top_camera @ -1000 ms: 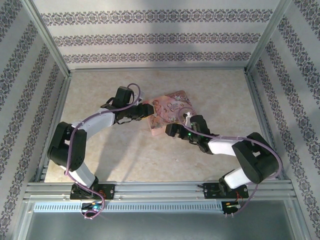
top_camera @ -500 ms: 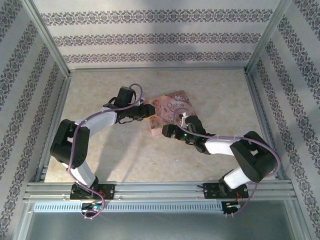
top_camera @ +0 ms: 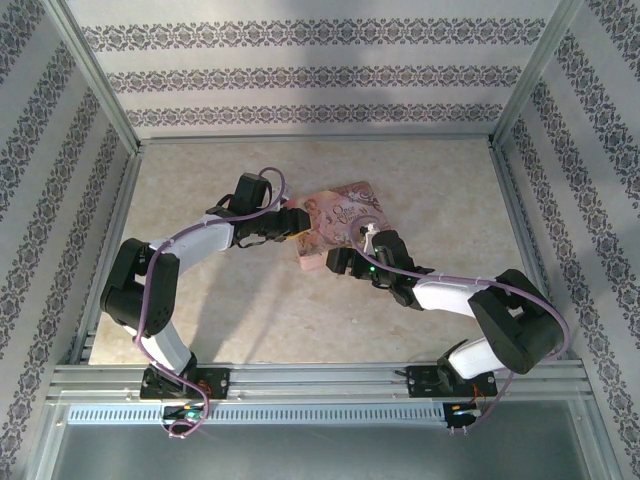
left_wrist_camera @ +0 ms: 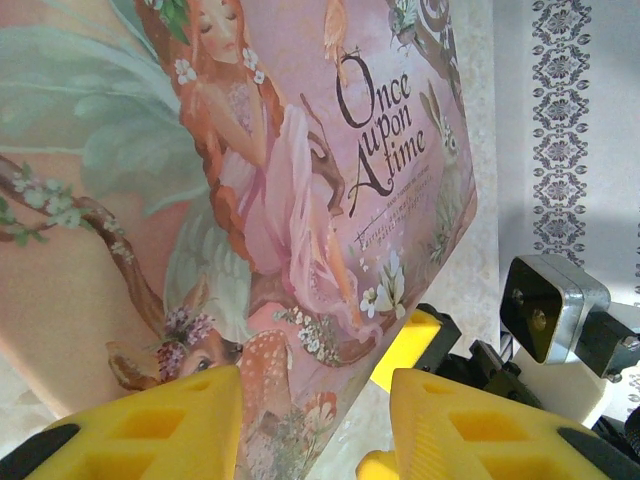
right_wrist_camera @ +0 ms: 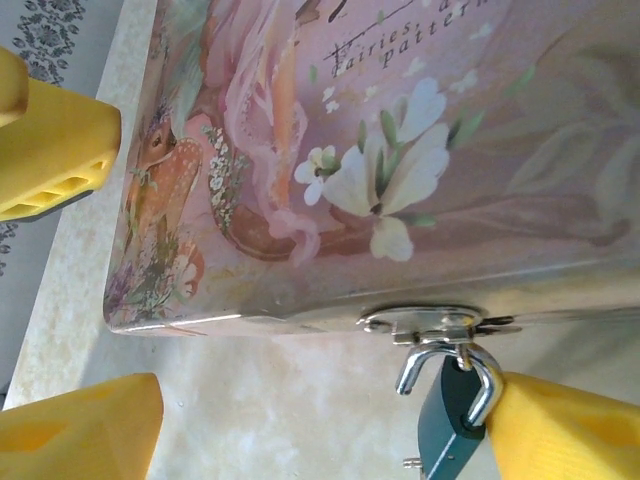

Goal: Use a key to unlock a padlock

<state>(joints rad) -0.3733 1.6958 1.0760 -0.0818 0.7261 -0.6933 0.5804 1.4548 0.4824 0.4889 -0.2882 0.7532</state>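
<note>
The pink tin [top_camera: 347, 212] lies mid-table. From the hasp [right_wrist_camera: 440, 322] on its front edge hangs the small teal padlock [right_wrist_camera: 442, 432]. One end of its silvery shackle [right_wrist_camera: 486, 392] hangs free of the body. My right gripper [right_wrist_camera: 330, 405] is open along that edge, and its right finger [right_wrist_camera: 565, 430] touches the padlock's side. My left gripper [left_wrist_camera: 315, 400] is open astride the tin's near corner [left_wrist_camera: 290, 410], with bare table between its right finger [left_wrist_camera: 470, 430] and the tin's edge. The key is hidden.
Metal rails [top_camera: 110, 250] and patterned walls [top_camera: 300, 75] fence the beige table [top_camera: 250, 310] on three sides. In the top view both grippers, left [top_camera: 297, 225] and right [top_camera: 335, 262], crowd the tin's near-left corner. The right gripper's finger [left_wrist_camera: 410, 345] stands close to the left one.
My right gripper has slid a little left along the tin's front edge and its jaws have narrowed. The left arm shifted slightly; its jaws kept their width.
</note>
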